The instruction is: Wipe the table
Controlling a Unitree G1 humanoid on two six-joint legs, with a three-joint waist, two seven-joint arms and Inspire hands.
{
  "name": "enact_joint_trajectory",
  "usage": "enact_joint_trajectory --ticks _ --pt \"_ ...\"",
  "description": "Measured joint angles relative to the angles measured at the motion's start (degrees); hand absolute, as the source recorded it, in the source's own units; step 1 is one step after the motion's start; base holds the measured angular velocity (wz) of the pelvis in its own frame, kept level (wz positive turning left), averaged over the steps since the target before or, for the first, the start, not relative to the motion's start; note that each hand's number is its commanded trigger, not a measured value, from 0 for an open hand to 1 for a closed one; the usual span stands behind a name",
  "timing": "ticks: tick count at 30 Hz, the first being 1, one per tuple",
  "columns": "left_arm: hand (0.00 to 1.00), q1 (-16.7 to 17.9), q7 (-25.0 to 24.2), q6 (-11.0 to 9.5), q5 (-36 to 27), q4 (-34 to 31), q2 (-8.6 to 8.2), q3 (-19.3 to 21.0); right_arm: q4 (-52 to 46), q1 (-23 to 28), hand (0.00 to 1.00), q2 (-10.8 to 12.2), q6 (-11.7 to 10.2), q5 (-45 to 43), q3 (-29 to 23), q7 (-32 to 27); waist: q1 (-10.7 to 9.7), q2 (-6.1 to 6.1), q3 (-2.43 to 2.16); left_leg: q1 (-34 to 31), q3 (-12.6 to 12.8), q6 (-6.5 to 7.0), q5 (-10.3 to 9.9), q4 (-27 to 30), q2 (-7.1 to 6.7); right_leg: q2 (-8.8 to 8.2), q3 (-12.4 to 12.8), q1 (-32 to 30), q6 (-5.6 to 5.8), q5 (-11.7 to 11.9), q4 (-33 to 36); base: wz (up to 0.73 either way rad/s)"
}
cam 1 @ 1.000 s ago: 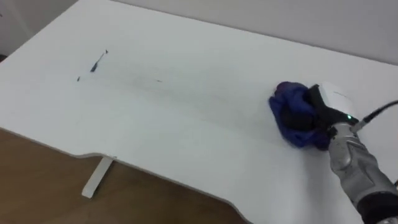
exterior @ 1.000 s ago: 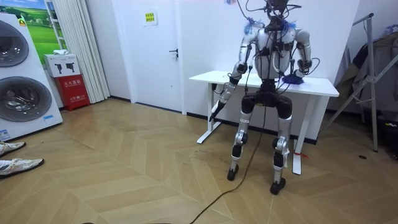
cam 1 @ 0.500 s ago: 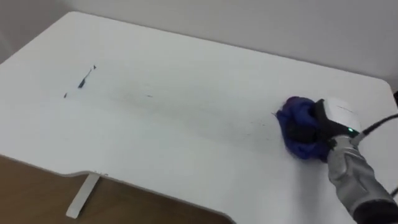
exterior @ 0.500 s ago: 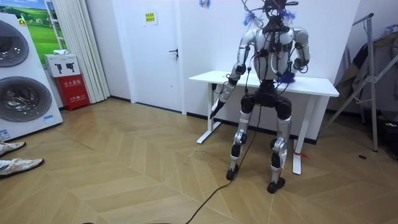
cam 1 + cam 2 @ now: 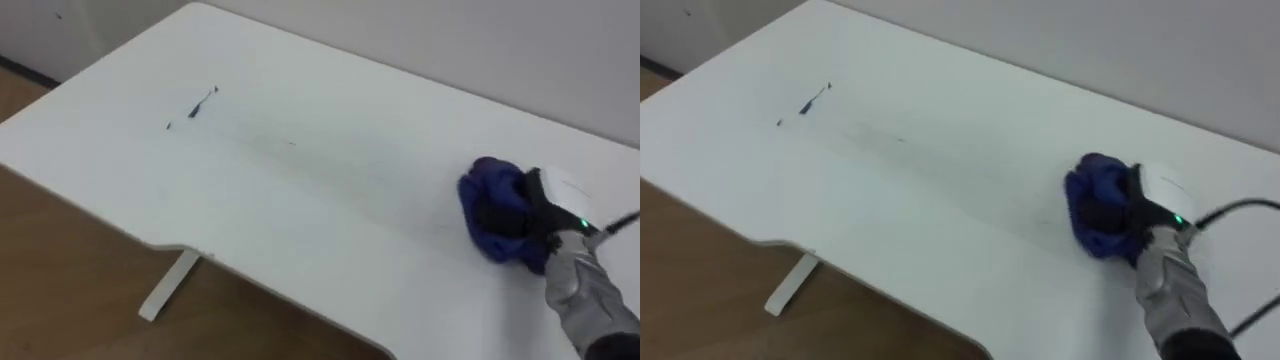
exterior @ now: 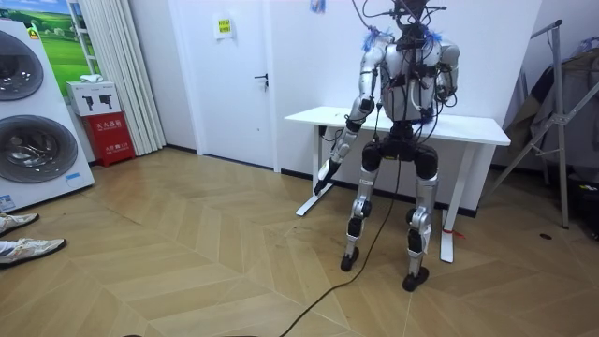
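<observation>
Change: the head camera has shifted, so the whole scene sits differently in the eye views; the right hand (image 5: pixel 548 203) stays on the blue cloth (image 5: pixel 487 182), at the right part of the tabletop (image 5: pixel 300 205).
Cloth: bunched up, lying on the tabletop, well apart from the front edge.
Fingers: the dark fingers (image 5: pixel 502 216) curl over the bunched cloth and clutch it from the right side.
Marks: short dark pen marks (image 5: pixel 203 103) lie far to the left, well apart from the cloth; a faint grey streak runs along the white surface between them.
Below: a white table leg (image 5: pixel 165 286) stands on the wooden floor (image 5: pixel 70 290).
Left hand: the left hand (image 6: pixel 323 175) hangs beside the table's end; whether its fingers are apart or together cannot be told.
Robot: stands upright at the table, facing it.
</observation>
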Motion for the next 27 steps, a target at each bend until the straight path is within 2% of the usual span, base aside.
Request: enact_joint_trajectory --ticks 3,6,7,9,11,14,15,16,18,20,23,24,26,27 --pt "0.00 -1.71 -0.01 -1.81 -0.05 -0.25 0.20 -0.13 1.62 1.11 1.00 -0.89 -0.01 0.93 -0.73 -0.02 -1.53 0.22 -0.01 1.58 0.53 0.00 -0.01 -0.13 0.01 -0.05 0.06 1.33 0.31 -0.40 0.01 -0.10" --pt "0.00 -2.65 0.02 -2.05 -0.18 -2.13 -0.30 -1.85 1.98 0.76 1.00 -0.94 2.00 3.27 0.13 0.01 -1.24 0.01 0.20 1.88 1.23 -0.05 -0.07 -0.51 0.08 0.15 1.77 1.15 0.14 -0.67 0.06 -0.12" --pt "0.00 -2.71 0.02 -2.04 0.00 -2.76 -0.47 -2.57 1.92 -0.12 1.00 -0.89 3.40 3.53 1.21 0.22 -0.87 -0.08 0.26 1.88 1.51 -0.05 -0.06 -0.45 0.06 0.33 2.90 0.97 0.04 -0.70 0.03 -0.15" --pt "0.00 -3.10 0.04 -2.06 0.02 -2.89 -0.85 -2.86 1.87 -1.71 1.00 -0.85 5.85 3.75 3.59 1.00 0.71 -0.13 0.28 1.84 2.35 -0.10 -0.03 -0.51 0.30 0.62 4.23 0.25 -0.21 -0.62 0.14 -0.27" --pt "0.00 -3.01 -0.03 -1.79 0.05 -2.23 -1.06 -3.91 1.64 -5.26 1.00 -0.79 8.38 3.72 8.08 3.03 2.91 -0.40 0.48 1.62 3.57 -0.22 0.08 -0.69 0.60 0.95 5.77 -0.74 -0.72 -0.30 0.52 -0.30" --pt "0.00 -2.83 -0.95 -0.96 0.15 -2.20 -1.13 -3.94 0.07 -8.57 1.00 0.40 9.73 2.90 12.04 5.50 5.87 -0.62 0.79 1.47 4.00 -0.22 0.08 -0.88 0.71 0.99 6.35 -1.67 -0.76 -0.27 1.01 -0.09" --pt "0.00 -2.77 -1.76 -0.44 0.17 -2.23 -1.16 -3.97 -1.72 -10.04 1.00 1.20 9.59 0.93 12.99 6.84 6.74 -0.88 1.57 1.37 3.98 -0.22 0.08 -0.89 0.70 0.98 6.37 -1.92 -0.76 -0.27 0.92 0.00" --pt "0.00 -2.50 -2.69 0.35 0.16 -2.29 -1.15 -3.96 -3.17 -11.29 1.00 2.14 9.10 -0.56 13.14 7.81 7.87 -1.20 1.83 0.91 3.85 -0.22 0.08 -0.67 0.66 0.98 6.31 -2.28 -0.76 -0.25 0.63 0.13" --pt "0.00 -1.94 -3.68 1.24 0.07 -2.27 -1.15 -4.14 -3.69 -13.55 1.00 2.68 7.79 -0.77 14.33 8.37 8.36 -1.38 1.81 0.08 2.72 -0.17 0.06 -0.40 0.36 0.98 6.24 -2.46 -0.71 -0.20 0.07 0.30" --pt "0.00 -1.32 -3.73 1.48 0.07 -2.30 -1.04 -3.86 -3.08 -14.90 1.00 2.64 6.85 -1.17 14.66 8.55 8.47 -1.36 1.65 -0.50 1.14 -0.13 0.08 -0.26 0.31 0.93 4.72 -2.09 -0.63 -0.20 0.07 0.41" --pt "0.00 -0.32 -3.73 1.39 0.03 -2.31 -1.03 -3.57 -0.72 -13.36 1.00 2.19 6.59 -1.07 14.67 8.00 8.21 -0.85 1.49 0.21 0.93 -0.12 0.10 -0.26 0.28 0.84 3.71 -0.77 -0.61 -0.22 0.00 0.23" --pt "0.00 0.31 -3.71 1.33 0.02 -2.31 -1.04 -3.40 -0.91 -11.00 1.00 2.08 5.10 0.49 13.40 6.62 7.42 -0.68 1.51 0.48 0.88 -0.12 0.10 -0.26 0.26 0.76 2.86 -0.12 -0.59 -0.23 -0.06 0.30" --pt "0.00 0.92 -3.72 1.25 0.14 -2.40 -1.14 -3.42 -1.08 -6.81 1.00 2.14 1.53 0.62 10.81 4.28 4.15 -0.68 1.40 1.09 0.79 -0.12 0.10 -0.30 0.03 0.58 2.48 1.22 -0.47 -0.31 -0.16 0.27" --pt "0.00 0.94 -3.71 1.18 0.21 -2.39 -1.14 -3.30 -0.97 -5.71 1.00 2.18 0.76 0.84 9.94 3.66 3.66 -0.63 1.32 1.19 0.83 -0.12 0.10 -0.30 -0.05 0.51 2.47 1.31 -0.45 -0.32 -0.16 0.06"
